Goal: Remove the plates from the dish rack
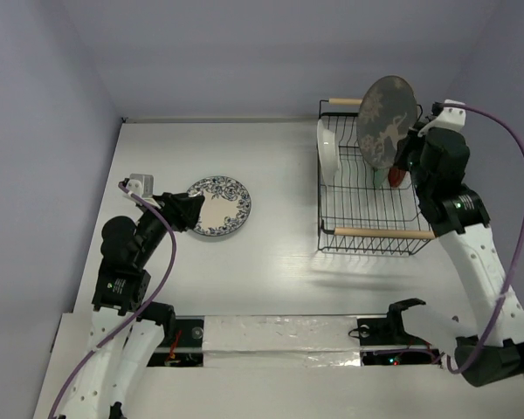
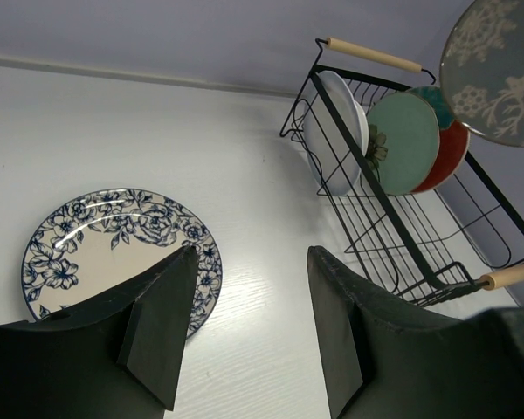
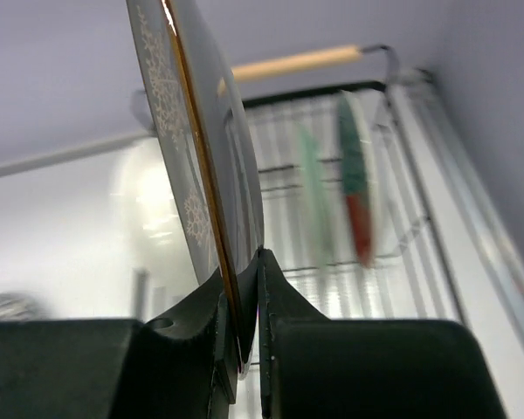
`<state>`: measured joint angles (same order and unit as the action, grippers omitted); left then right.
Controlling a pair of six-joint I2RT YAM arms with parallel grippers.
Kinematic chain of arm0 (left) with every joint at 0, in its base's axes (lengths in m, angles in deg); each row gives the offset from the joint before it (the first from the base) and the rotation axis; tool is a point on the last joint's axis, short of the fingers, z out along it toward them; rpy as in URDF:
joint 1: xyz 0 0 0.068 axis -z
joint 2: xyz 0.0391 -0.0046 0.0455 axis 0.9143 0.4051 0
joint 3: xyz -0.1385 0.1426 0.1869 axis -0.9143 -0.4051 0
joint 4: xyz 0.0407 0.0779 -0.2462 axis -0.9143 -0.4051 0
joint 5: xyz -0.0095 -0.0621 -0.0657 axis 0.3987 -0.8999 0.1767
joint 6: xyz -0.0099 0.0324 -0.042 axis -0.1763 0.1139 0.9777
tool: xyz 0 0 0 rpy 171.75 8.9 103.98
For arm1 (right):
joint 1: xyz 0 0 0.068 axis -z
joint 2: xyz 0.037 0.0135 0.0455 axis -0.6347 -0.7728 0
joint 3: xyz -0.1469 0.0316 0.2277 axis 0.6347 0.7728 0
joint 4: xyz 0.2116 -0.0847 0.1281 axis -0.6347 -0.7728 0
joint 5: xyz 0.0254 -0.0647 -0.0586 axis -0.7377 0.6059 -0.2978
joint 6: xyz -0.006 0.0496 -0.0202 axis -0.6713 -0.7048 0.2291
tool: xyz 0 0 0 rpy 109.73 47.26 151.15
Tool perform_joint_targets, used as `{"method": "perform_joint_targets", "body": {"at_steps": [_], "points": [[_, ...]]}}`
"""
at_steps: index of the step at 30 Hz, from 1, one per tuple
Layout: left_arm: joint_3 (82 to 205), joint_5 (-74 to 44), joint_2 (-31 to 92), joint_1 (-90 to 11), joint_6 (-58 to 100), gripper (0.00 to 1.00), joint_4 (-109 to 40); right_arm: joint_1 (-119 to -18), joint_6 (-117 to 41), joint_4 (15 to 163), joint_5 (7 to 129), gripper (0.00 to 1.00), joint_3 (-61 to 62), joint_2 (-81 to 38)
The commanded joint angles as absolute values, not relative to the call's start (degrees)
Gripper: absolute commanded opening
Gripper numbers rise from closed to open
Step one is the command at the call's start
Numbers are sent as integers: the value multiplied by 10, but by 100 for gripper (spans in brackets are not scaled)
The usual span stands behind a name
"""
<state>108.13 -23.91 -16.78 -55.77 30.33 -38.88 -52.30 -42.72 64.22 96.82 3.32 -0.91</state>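
The black wire dish rack [image 1: 367,212] stands at the right. My right gripper [image 1: 410,141] is shut on the edge of the dark grey deer plate [image 1: 386,120] and holds it upright above the rack; it shows edge-on in the right wrist view [image 3: 188,131]. The mint green plate [image 2: 406,144] and the red-and-teal plate [image 2: 450,155] stand in the rack, blurred in the right wrist view. The blue floral plate [image 1: 218,206] lies flat on the table. My left gripper [image 1: 189,210] is open and empty over that plate's left side [image 2: 96,236].
A white dish [image 1: 329,148] stands in the rack's left slot [image 2: 341,131]. The rack has wooden handles at the back [image 2: 374,54] and front [image 1: 382,233]. Walls close the table at the back and both sides.
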Motion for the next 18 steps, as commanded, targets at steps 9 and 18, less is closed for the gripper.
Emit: {"method": "perform_joint_targets", "body": {"at_steps": [9, 18], "points": [[1100, -233, -175, -571, 303, 41, -362, -724, -598, 953, 704, 0, 54, -113], [1110, -199, -177, -571, 301, 0, -381, -808, -652, 996, 690, 0, -53, -333]]}}
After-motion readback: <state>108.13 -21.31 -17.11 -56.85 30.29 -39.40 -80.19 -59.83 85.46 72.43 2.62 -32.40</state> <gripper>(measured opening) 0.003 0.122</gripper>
